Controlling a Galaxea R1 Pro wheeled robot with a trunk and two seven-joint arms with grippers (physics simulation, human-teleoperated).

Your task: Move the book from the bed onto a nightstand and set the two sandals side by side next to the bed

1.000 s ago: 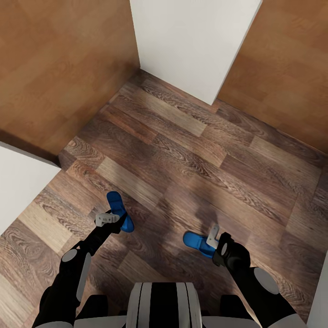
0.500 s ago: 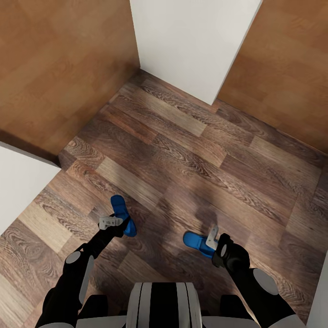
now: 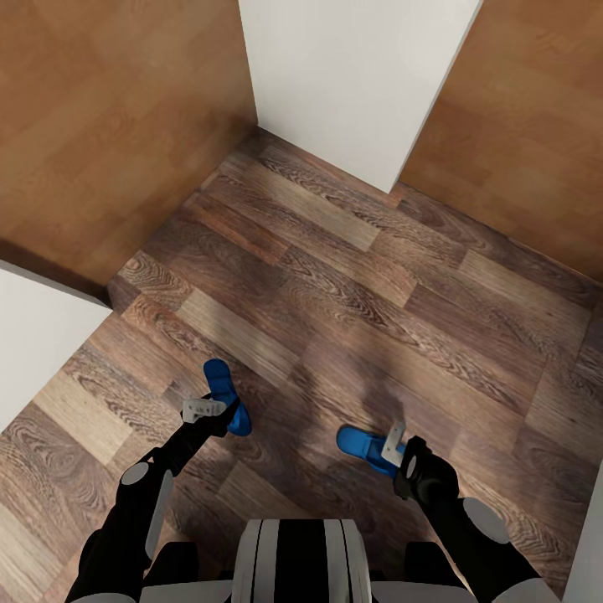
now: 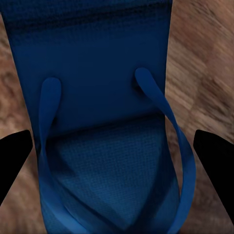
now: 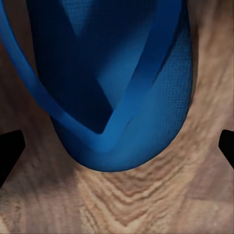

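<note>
Of two unmarked blue sandals [image 3: 224, 395] [image 3: 365, 446], one is held by the left tool and the other is straddled on the wood floor [image 3: 352, 276] by the wide-open right tool [image 3: 390, 444].

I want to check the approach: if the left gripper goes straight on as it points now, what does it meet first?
Probably the floor under the blue sandal held in the left gripper.

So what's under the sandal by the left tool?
Wood-plank floor shows past both edges of the sandal, which fills the gap between the left tool's fingers. The patch directly beneath is covered by it.
</note>
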